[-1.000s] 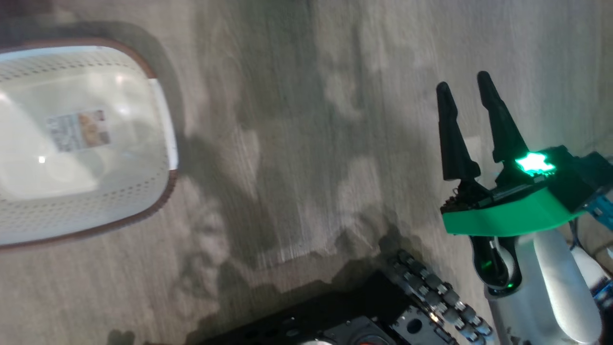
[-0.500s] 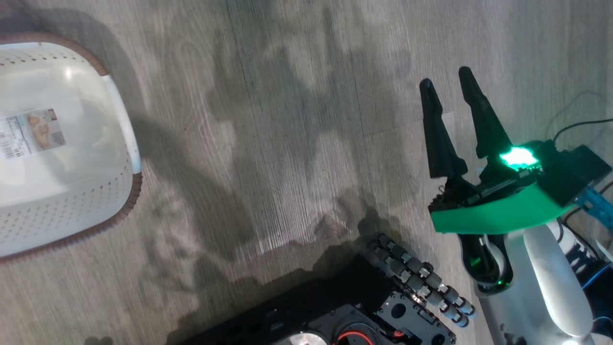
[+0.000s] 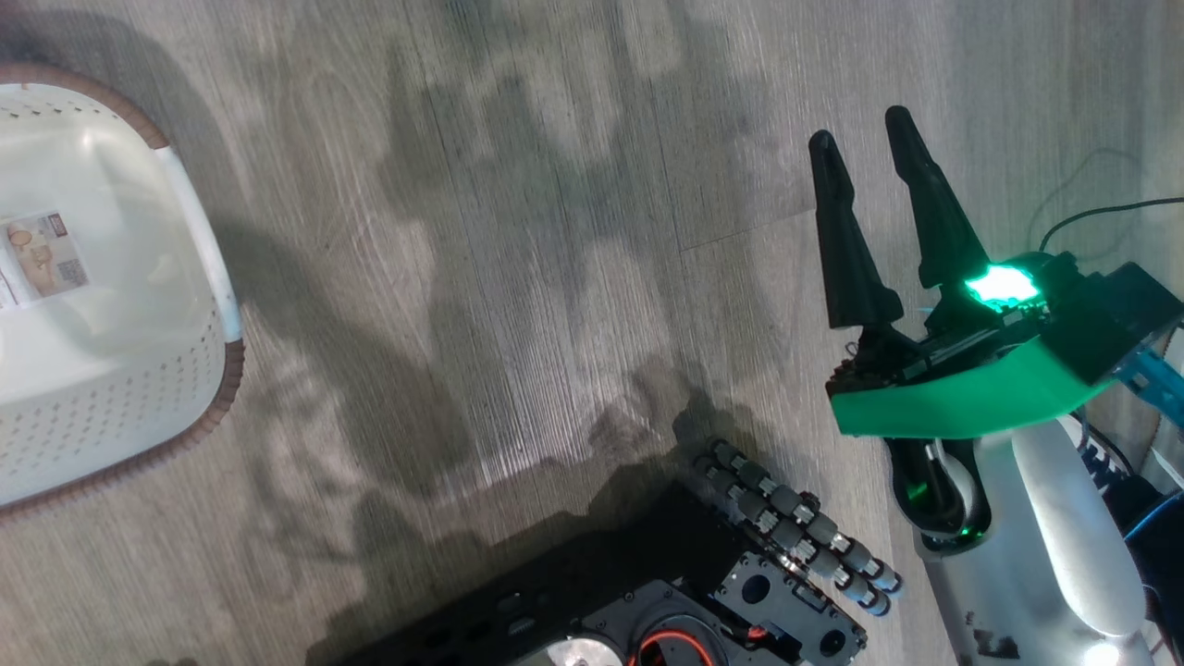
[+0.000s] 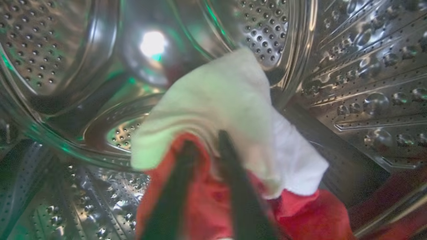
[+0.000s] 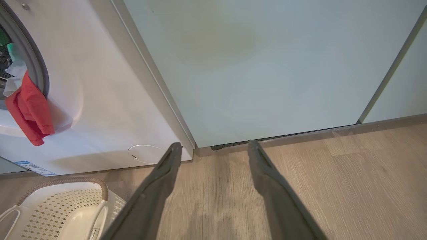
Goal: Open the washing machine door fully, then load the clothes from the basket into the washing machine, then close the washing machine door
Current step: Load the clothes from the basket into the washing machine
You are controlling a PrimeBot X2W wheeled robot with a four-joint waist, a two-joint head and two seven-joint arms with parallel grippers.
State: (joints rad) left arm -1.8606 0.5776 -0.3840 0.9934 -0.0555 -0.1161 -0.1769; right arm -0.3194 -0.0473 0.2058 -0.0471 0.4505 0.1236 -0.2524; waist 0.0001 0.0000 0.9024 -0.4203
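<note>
In the left wrist view my left gripper (image 4: 206,140) is inside the steel drum of the washing machine (image 4: 367,66). Its fingers stand a narrow gap apart, with red and white clothes (image 4: 233,110) bunched between and over the tips. The right wrist view shows the white washing machine (image 5: 100,100) with a red garment (image 5: 30,110) hanging over its grey seal. The basket (image 3: 111,277) sits on the floor at the left, its label showing on the bare bottom; its rim (image 5: 66,181) also shows below the washer. My right gripper (image 3: 858,129) hovers open and holds nothing. The washing machine door is out of view.
A pale teal cabinet front (image 5: 267,66) stands right of the washer, with another panel beyond it. My black wheeled base (image 3: 694,601) sits at the bottom of the head view. A dark cable (image 3: 1110,208) lies on the wood floor (image 3: 555,277) at the right.
The head camera has turned, so the basket slid toward the picture's left edge and more of my base shows. My right gripper stays open in about the same place.
</note>
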